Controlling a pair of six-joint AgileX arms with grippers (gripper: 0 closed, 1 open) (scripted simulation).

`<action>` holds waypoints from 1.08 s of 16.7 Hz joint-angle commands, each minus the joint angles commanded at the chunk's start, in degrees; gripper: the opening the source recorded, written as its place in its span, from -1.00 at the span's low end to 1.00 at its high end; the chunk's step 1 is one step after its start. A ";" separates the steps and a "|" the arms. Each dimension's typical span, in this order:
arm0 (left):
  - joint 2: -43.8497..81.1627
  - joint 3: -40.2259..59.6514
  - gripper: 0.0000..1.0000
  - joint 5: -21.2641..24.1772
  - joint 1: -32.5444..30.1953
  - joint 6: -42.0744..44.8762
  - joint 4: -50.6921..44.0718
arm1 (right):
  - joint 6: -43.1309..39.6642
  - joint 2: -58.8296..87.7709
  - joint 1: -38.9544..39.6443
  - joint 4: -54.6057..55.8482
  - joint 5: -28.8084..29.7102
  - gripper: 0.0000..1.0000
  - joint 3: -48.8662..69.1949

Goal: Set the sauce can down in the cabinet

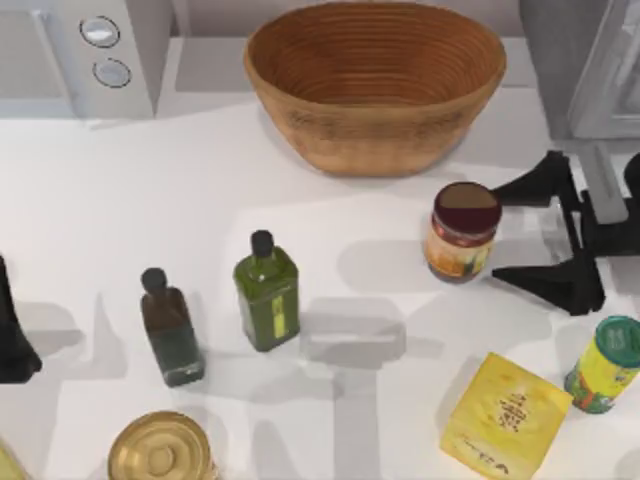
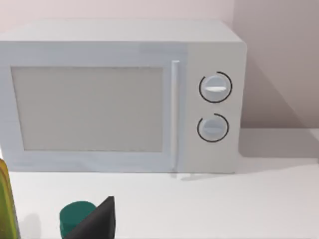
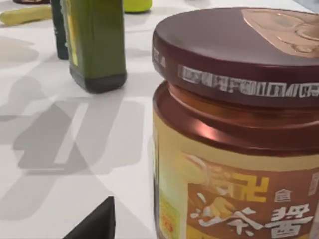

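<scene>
While the sauce can (image 1: 463,231) stands upright on the counter (image 1: 120,220), just in front of the basket (image 1: 375,80) and toward the right side, nothing of the carrying has begun. My right hand (image 1: 535,232) is at the can's right, fingers spread wide apart, with the tips close beside the can but not yet around it; the right wrist view has the can's dark lid (image 3: 239,50) and label very near. So the approach is nearly made, while the grip, the lift and the setting down inside the cabinet (image 1: 580,60) at the far right corner are all left. My left arm sits parked at the left edge, facing the microwave (image 2: 119,94); I cannot tell how its hand stands.
</scene>
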 joint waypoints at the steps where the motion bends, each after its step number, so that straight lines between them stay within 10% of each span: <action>1: 0.00 0.00 1.00 0.00 0.00 0.00 0.00 | 1.96 0.00 0.22 2.39 -0.05 1.00 -0.45; 18: 0.00 0.00 1.00 0.00 0.00 0.00 0.00 | 62.63 -2.50 7.78 78.06 3.16 1.00 -18.30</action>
